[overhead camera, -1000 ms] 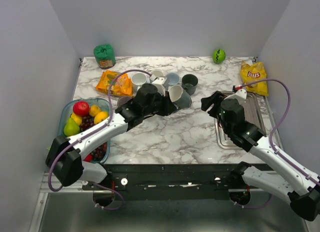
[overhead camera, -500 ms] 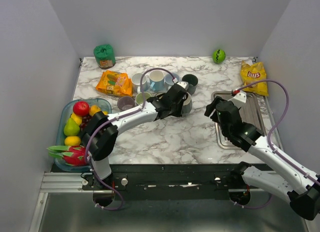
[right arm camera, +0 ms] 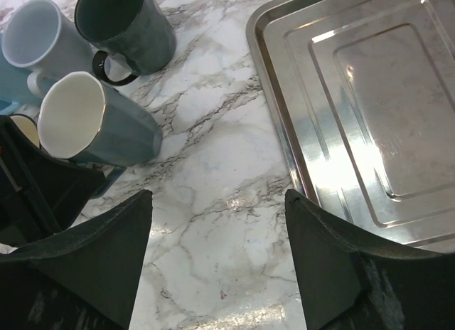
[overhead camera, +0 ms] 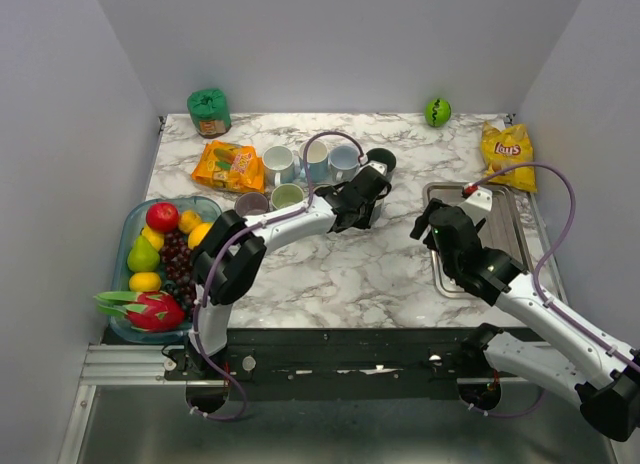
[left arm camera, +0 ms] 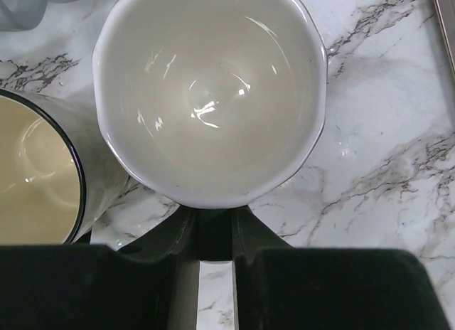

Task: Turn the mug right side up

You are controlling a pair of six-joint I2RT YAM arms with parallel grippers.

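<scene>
The mug is grey-blue outside and white inside. Its mouth faces straight up at the left wrist camera. In the right wrist view the mug stands on the marble beside the other cups. My left gripper is shut on the dark handle just below the rim. From above, the left gripper covers most of the mug. My right gripper hangs open over bare marble to the right of the mug, with nothing between its fingers, and shows from above as the right gripper.
Behind the mug stand two pale blue mugs, a white mug, a dark mug and small cups. A steel tray lies at the right, with a yellow chip bag behind it. An orange bag and a fruit tub are at the left.
The left arm has lowered the mug, which now sits mouth up by the dark mug. The right gripper has drawn back slightly and opened wider.
</scene>
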